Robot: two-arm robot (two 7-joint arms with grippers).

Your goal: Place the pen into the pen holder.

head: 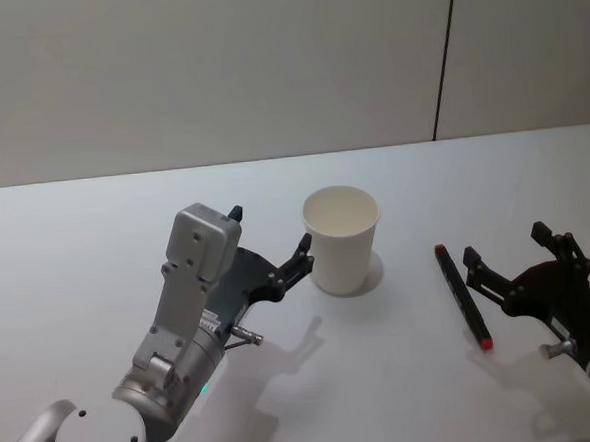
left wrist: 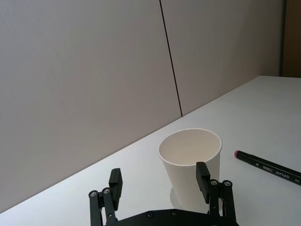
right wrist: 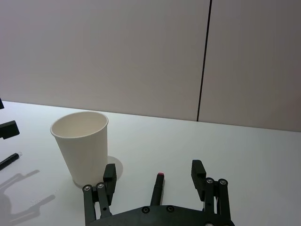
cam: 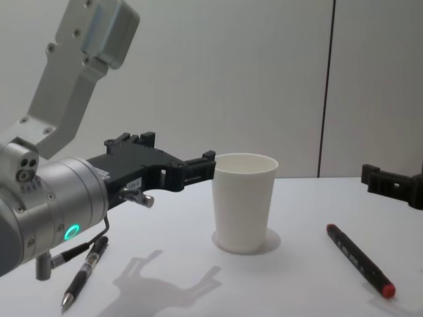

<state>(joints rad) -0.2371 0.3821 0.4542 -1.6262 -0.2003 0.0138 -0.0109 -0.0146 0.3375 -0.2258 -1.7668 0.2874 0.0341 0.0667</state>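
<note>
At the near left of the surface (head: 96, 243), the left end effector (head: 272, 229) is released, its two black fingers spread wide and gripping nothing. It points toward the far right. Its right-hand fingertip (head: 303, 246) lies just beside the left wall of the pen holder (head: 342, 240), close under the rim, and whether it touches cannot be made out. In the left wrist view the left end effector (left wrist: 159, 174) shows one finger in front of the holder (left wrist: 190, 160) and the other out over bare surface to the side. The chest view shows this end effector (cam: 180, 148) held level at about the height of the holder's rim (cam: 243, 158), with the grey arm rising behind it toward the near left.

At the near right, the right end effector (head: 506, 244) is also released, fingers apart and empty. It points toward the far left. The pen (head: 463, 296) lies flat on the surface just to its left. In the right wrist view the pen (right wrist: 157, 188) runs out from between the spread fingers of this end effector (right wrist: 154, 168).

The pen is black with a red near end. It lies to the right of the holder and apart from it, running from far to near with the near end a little farther right.

The pen holder stands upright and empty in the middle of the surface. A second, darker pen (cam: 84, 272) lies on the surface at the near left, below the left arm. A pale wall (head: 216, 76) with a dark vertical seam stands behind.
</note>
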